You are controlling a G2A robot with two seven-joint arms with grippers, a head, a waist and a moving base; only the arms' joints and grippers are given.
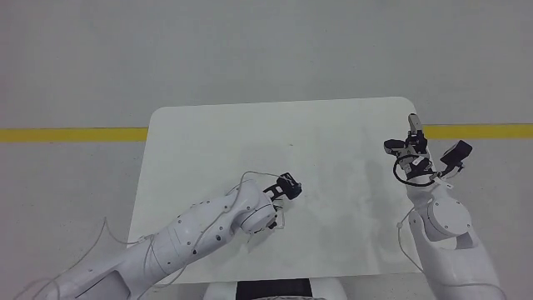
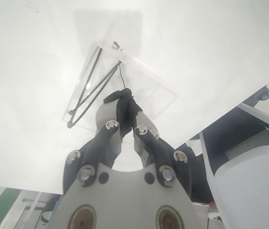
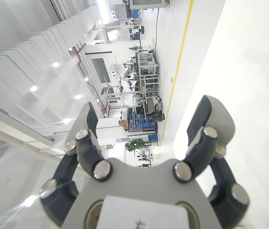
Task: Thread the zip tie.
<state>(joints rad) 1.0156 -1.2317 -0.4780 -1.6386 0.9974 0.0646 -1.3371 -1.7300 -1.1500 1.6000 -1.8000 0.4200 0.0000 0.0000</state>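
Zip tie [image 2: 101,85] lies on clear tray [image 2: 158,89] just beyond the left gripper [image 2: 126,94] tips. Its straps slant away from them and a thin tail curls back into the tips. Left fingers are clenched, apparently pinching that tail. Right gripper [image 3: 146,117] sits well apart, fingers spread, holding nothing. Left arm is nearer; right likely must close in.

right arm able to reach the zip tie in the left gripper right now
Probably not yet: the right gripper, open, points off the table, away from the zip tie in the left gripper. Nothing blocks the way.
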